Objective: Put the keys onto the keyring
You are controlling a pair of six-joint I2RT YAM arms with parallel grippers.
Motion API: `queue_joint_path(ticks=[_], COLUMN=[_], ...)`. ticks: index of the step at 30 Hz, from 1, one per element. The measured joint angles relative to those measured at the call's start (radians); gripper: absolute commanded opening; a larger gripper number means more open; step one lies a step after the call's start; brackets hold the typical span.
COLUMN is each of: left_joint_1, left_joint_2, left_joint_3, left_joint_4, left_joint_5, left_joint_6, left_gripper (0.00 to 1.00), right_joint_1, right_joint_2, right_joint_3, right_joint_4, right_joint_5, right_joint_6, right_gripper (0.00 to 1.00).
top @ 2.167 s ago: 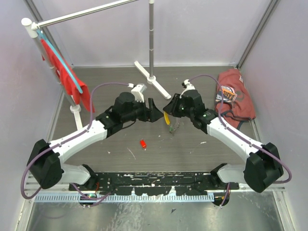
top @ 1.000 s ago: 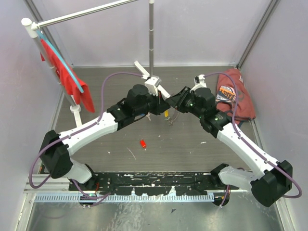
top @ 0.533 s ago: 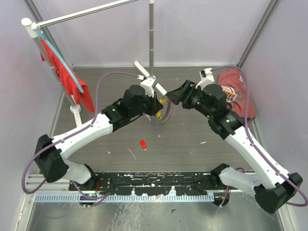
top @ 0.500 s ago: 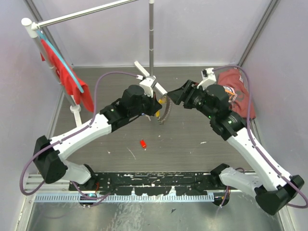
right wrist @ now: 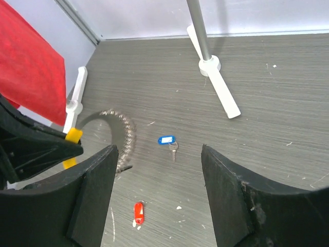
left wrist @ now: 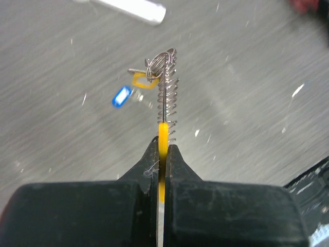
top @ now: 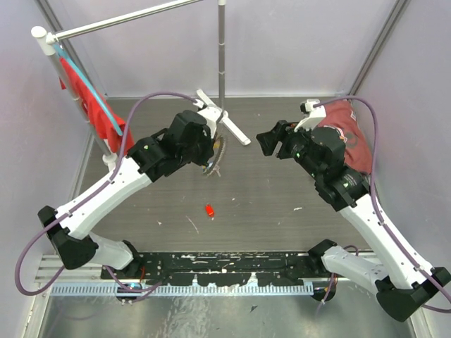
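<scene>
My left gripper is shut on the yellow tag of the keyring. The silvery chain hangs beyond the fingertips, above the table. The top view shows this left gripper left of the middle, with the keyring at its tip. The blue key lies on the table, apart from the chain. The red key lies nearer the front, also seen as the red key. My right gripper stands open and empty, raised to the right; its fingers frame both keys.
A white stand's cross base and its pole are behind the grippers. A red cloth hangs on the rack at the left. A red shirt lies at the right back.
My right gripper has opened and drawn back to the right, away from the keyring. The left arm has carried the keyring to the left and slightly back.
</scene>
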Motion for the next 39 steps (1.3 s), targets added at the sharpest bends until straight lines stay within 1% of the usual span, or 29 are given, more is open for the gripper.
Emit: queue_joint_path(ticks=[2, 5, 7, 12, 17, 20, 24, 30, 33, 37, 39], left_joint_1=[0.000, 0.000, 0.000, 0.000, 0.000, 0.000, -0.002, -0.010, -0.016, -0.017, -0.017], left_joint_2=[0.000, 0.004, 0.006, 0.015, 0.095, 0.140, 0.126, -0.037, -0.094, -0.120, -0.120], left_joint_3=[0.003, 0.027, 0.047, 0.106, 0.232, 0.265, 0.264, 0.243, 0.238, 0.227, 0.223], left_joint_4=[-0.075, -0.204, -0.262, -0.423, -0.616, -0.687, -0.694, -0.606, -0.562, -0.512, -0.490], left_joint_5=[0.000, 0.002, 0.010, 0.035, 0.024, 0.024, 0.024, 0.028, 0.035, 0.062, 0.090], left_joint_6=[0.019, 0.034, 0.054, 0.133, 0.204, 0.236, 0.277, 0.354, 0.393, 0.447, 0.465], left_gripper=[0.00, 0.00, 0.00, 0.00, 0.00, 0.00, 0.00, 0.00, 0.00, 0.00, 0.00], right_joint_1=[0.000, 0.000, 0.000, 0.000, 0.000, 0.000, 0.000, 0.000, 0.000, 0.000, 0.000], right_joint_2=[0.011, 0.029, 0.046, 0.064, 0.054, 0.032, 0.008, -0.028, -0.038, -0.064, -0.080], right_joint_3=[0.000, 0.000, 0.001, 0.000, -0.014, -0.050, -0.084, -0.132, -0.143, -0.146, -0.143], right_joint_4=[0.000, -0.001, -0.001, -0.008, 0.003, 0.022, 0.057, 0.154, 0.194, 0.246, 0.260], right_joint_5=[-0.010, -0.042, -0.074, -0.174, -0.230, -0.250, -0.284, -0.343, -0.359, -0.370, -0.397], right_joint_6=[-0.023, -0.049, -0.072, -0.141, -0.208, -0.226, -0.229, -0.226, -0.229, -0.238, -0.255], right_gripper=[0.70, 0.66, 0.64, 0.65, 0.68, 0.69, 0.69, 0.70, 0.71, 0.71, 0.68])
